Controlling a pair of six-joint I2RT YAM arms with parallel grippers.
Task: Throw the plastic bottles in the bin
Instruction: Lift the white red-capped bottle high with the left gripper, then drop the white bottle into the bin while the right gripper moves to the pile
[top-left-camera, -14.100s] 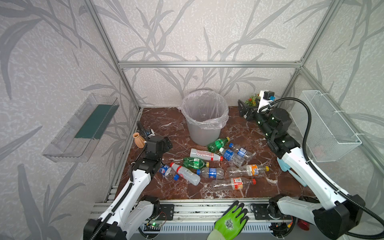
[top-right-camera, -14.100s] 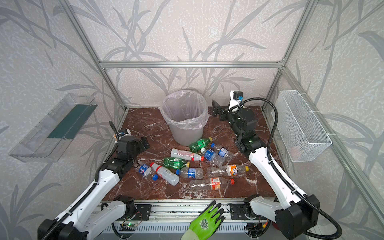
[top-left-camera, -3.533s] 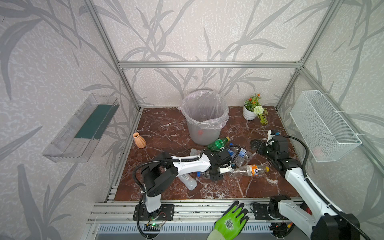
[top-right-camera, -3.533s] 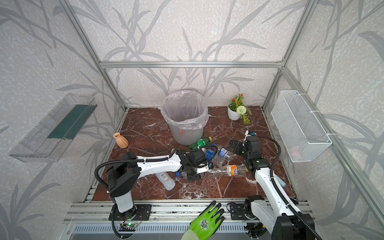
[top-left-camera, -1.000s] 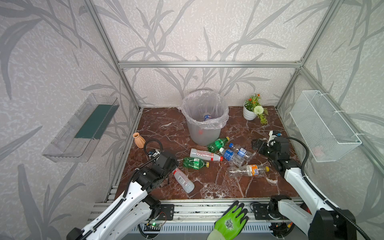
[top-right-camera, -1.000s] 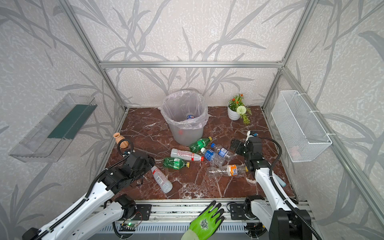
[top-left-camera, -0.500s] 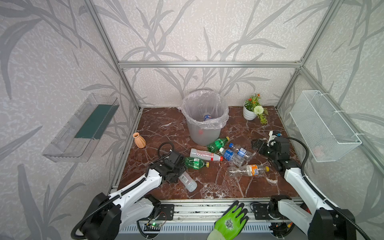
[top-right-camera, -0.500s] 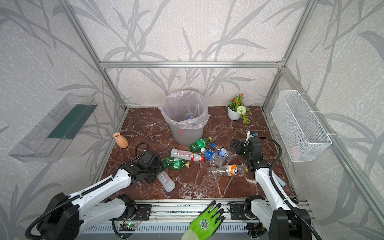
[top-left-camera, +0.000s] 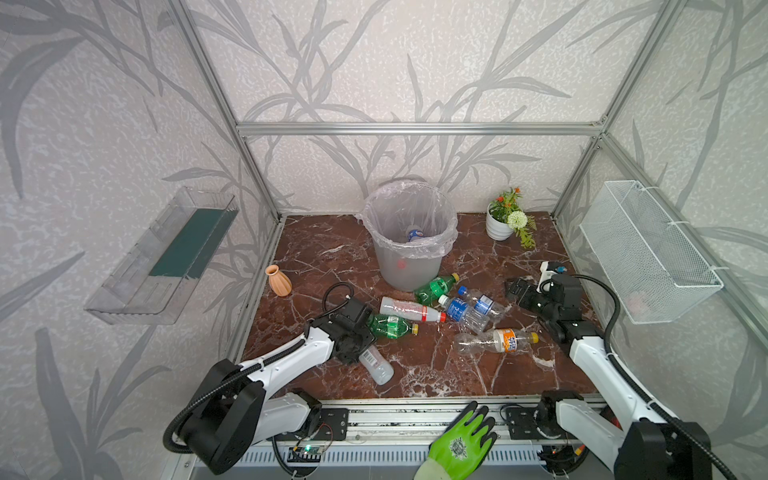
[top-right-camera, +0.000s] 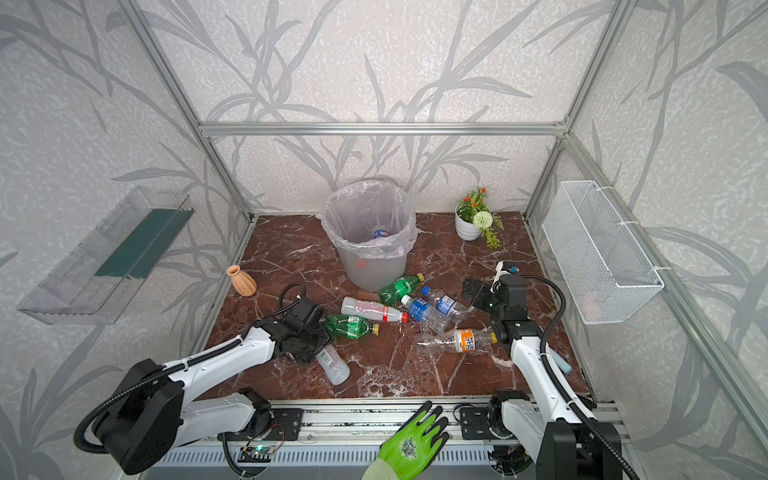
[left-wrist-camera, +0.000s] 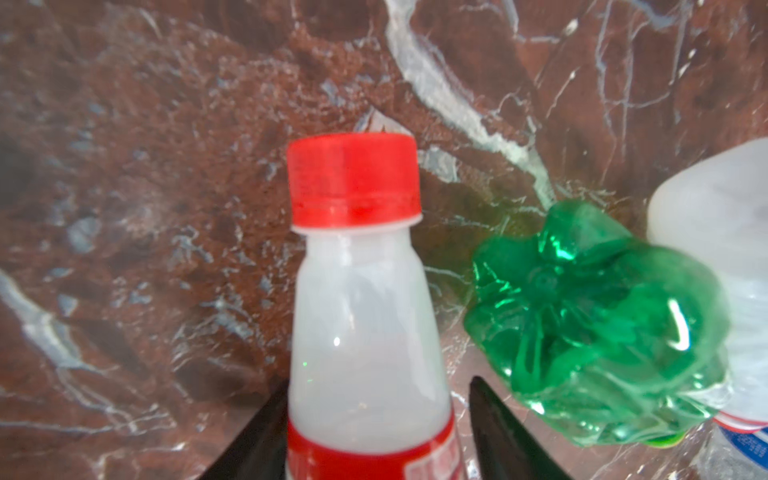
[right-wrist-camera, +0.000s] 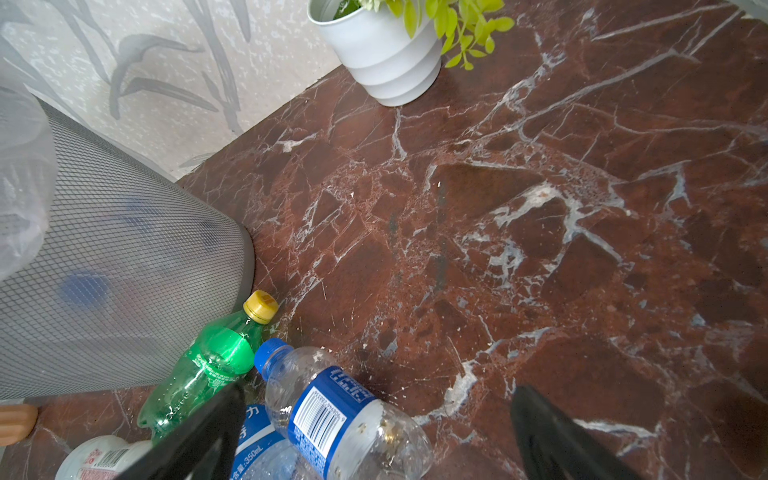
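A milky-white bottle with a red cap lies on the marble floor, also seen in a top view. My left gripper straddles its shoulder: one finger touches it, the other stands a little off. A green bottle lies right beside it. My right gripper hangs wide open over a clear blue-label bottle, gripping nothing. Several more bottles lie between the arms, among them an orange-label one. The grey bin stands at the back with a bottle inside.
A terracotta vase stands at the left edge and a white flower pot at the back right. A wire basket hangs on the right wall, a clear shelf on the left. A green glove shows at the front rail.
My left arm has swung in from the left onto the milky bottle's neck end, and its jaws have narrowed around it. The right arm has come forward from the flower pot at the back right.
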